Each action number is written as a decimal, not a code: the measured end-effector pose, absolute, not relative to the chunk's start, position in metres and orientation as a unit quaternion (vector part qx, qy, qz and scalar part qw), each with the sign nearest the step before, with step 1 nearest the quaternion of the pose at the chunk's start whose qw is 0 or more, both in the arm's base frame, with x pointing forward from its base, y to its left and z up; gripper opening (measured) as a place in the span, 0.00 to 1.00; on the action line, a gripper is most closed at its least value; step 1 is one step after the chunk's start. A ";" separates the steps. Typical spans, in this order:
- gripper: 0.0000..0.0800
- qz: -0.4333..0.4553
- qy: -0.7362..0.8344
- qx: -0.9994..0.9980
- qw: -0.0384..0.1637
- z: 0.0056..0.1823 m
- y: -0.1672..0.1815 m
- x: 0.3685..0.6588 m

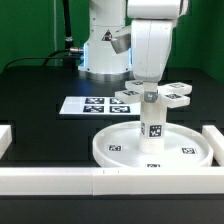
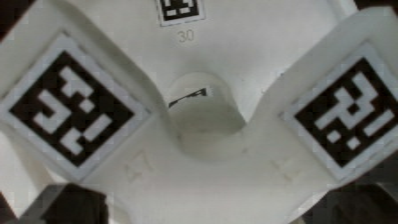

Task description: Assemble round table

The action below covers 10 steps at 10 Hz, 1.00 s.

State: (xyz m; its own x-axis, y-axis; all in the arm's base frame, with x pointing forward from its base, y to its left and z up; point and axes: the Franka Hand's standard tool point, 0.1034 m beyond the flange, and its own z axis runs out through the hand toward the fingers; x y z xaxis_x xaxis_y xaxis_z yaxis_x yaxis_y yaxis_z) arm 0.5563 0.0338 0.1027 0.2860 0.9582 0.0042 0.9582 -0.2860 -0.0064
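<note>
The clearest writing is in the wrist view: a small "30" printed on the white plastic just below one square tag [image 2: 178, 9]. Most other markings are black-and-white coded tags with no words.

In the exterior view, the large round rimmed disc [image 1: 115, 150] lies flat on the dark worktop [image 1: 40, 85], and three tags show on its flat face inside the rim. One short cylinder leg [image 1: 154, 115] stands upright at the disc's middle, with two tags on its side. One cross-shaped piece [image 1: 175, 94] sits at the leg's top, under the white arm; at least three of its tagged arms show. The wrist view looks closely down on this piece [image 2: 196, 120], with three tags in sight and a rounded notch between the arms at the centre.

The end effector [image 1: 151, 86] is at the cross-shaped piece; its dark fingertips [image 2: 63, 203] show only as blurred corners, but they are apart.

One marker board [image 1: 88, 105] lies flat behind the disc, toward the exterior view's left. White border blocks [image 1: 60, 179] edge the worktop; three appear, possibly more.
</note>
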 end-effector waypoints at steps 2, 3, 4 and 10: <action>0.55 0.000 -0.598 -0.802 0.003 0.103 0.033 0.557; 0.55 0.000 -0.598 -0.802 0.003 0.103 0.033 0.557; 0.55 0.000 -0.597 -0.802 0.003 0.103 0.032 0.557; 0.55 0.000 -0.441 -0.898 0.006 0.102 0.032 0.556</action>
State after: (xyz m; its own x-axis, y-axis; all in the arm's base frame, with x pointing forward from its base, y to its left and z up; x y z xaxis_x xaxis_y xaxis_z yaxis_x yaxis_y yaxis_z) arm 0.5556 0.0324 0.1022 0.6111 0.7915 0.0046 0.7915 -0.6110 -0.0110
